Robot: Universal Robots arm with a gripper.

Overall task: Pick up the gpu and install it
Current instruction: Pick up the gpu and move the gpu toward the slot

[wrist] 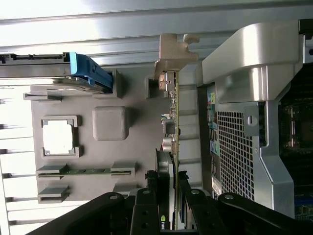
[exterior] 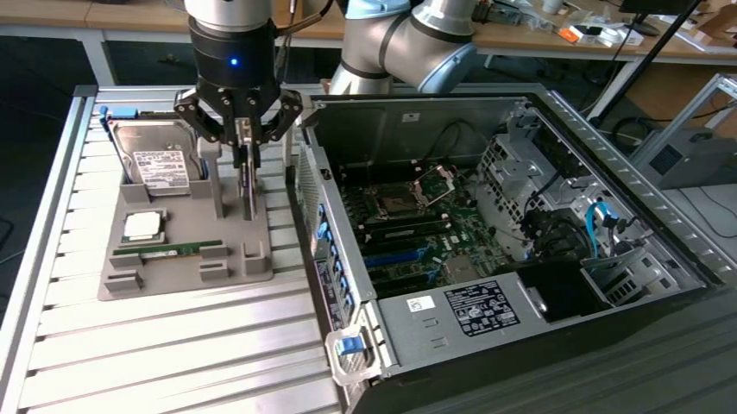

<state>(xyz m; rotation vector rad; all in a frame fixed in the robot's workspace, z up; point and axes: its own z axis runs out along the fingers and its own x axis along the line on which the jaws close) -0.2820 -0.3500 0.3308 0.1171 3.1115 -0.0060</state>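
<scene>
The gpu [exterior: 247, 177] is a thin dark card seen edge-on, standing upright over the grey holder [exterior: 161, 278] beside the open computer case. My gripper [exterior: 245, 148] comes straight down on its top edge, one finger on each face, shut on it. In the wrist view the gpu [wrist: 174, 122] runs away from the gripper [wrist: 168, 183], with its silver bracket [wrist: 173, 51] at the far end. The black fingers [wrist: 145, 196] press against its sides. I cannot tell whether its lower edge still sits in the holder's slot.
The holder also carries a hard drive [exterior: 155, 159], a square processor [exterior: 143, 226] and a green memory stick [exterior: 173, 250]. The open computer case [exterior: 381, 345] lies at the exterior view's right, its motherboard [exterior: 409, 220] exposed. The case wall [wrist: 244, 88] is close beside the gpu.
</scene>
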